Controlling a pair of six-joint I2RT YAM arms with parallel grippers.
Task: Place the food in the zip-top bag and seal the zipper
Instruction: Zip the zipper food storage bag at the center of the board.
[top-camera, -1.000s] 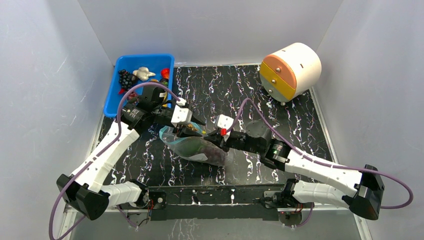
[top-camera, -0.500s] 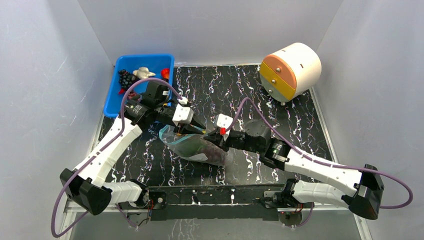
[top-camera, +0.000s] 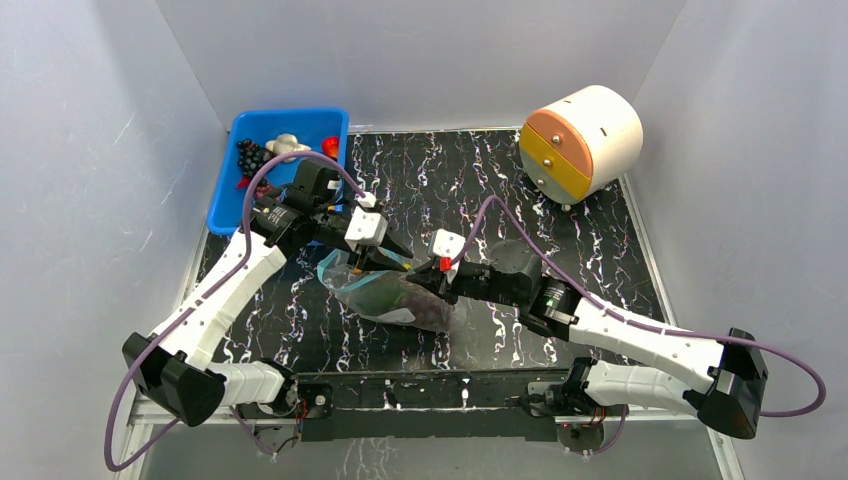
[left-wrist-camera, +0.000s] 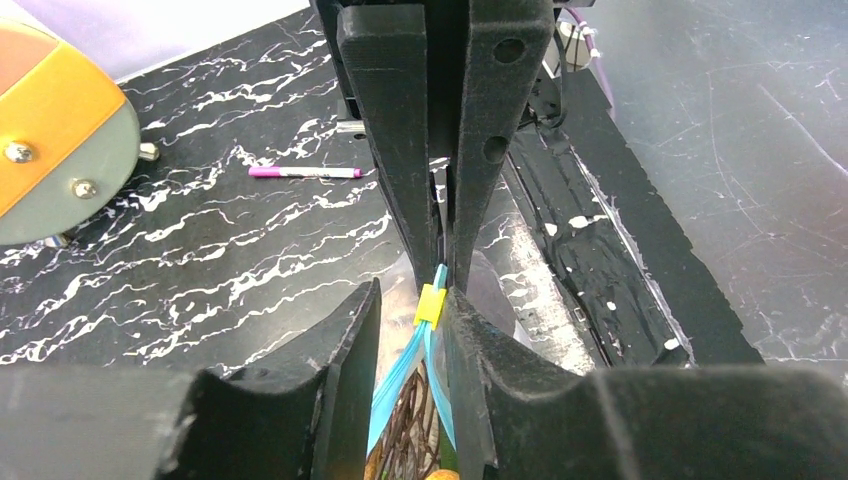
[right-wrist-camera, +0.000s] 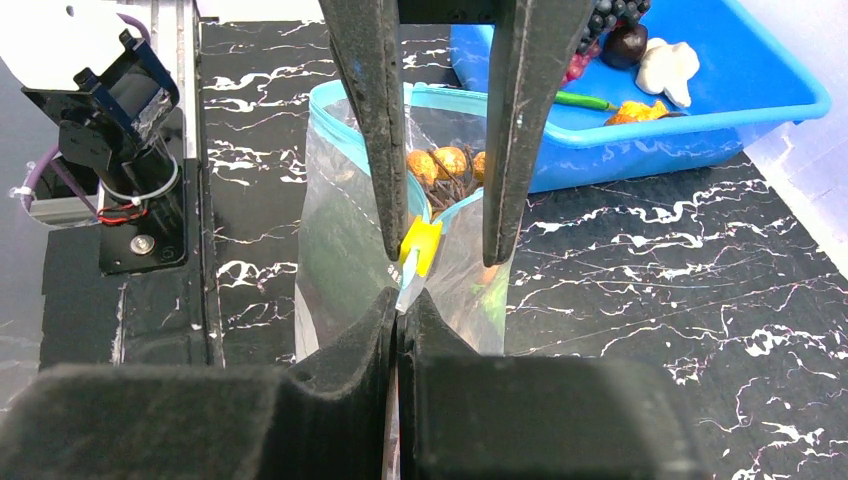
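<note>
The clear zip-top bag (top-camera: 398, 300) lies mid-table with the green lettuce head (top-camera: 372, 294), the dark grape bunch (top-camera: 432, 312) and orange-brown pieces (right-wrist-camera: 446, 160) inside. My right gripper (right-wrist-camera: 398, 300) is shut on the end of the teal zipper (left-wrist-camera: 395, 385), just behind a yellow slider (right-wrist-camera: 420, 245). My left gripper (left-wrist-camera: 410, 300) straddles the zipper at that slider. Its jaws stand a little apart, with the two teal strips loose between them and one finger against the slider. In the top view the left gripper (top-camera: 398, 260) and right gripper (top-camera: 425, 272) meet tip to tip over the bag's mouth.
A blue bin (top-camera: 225, 190) at the back left holds more toy food, including grapes (top-camera: 250, 155) and a white piece (top-camera: 287, 146). A white drum (top-camera: 600, 125) with orange and yellow fronts stands at the back right. A pink marker (left-wrist-camera: 305, 172) lies on the black marbled table (top-camera: 560, 230).
The left arm's wrist and elbow shifted slightly toward the back. Its jaws narrowed around the zipper and are still closing. The bag and the right arm have stayed put.
</note>
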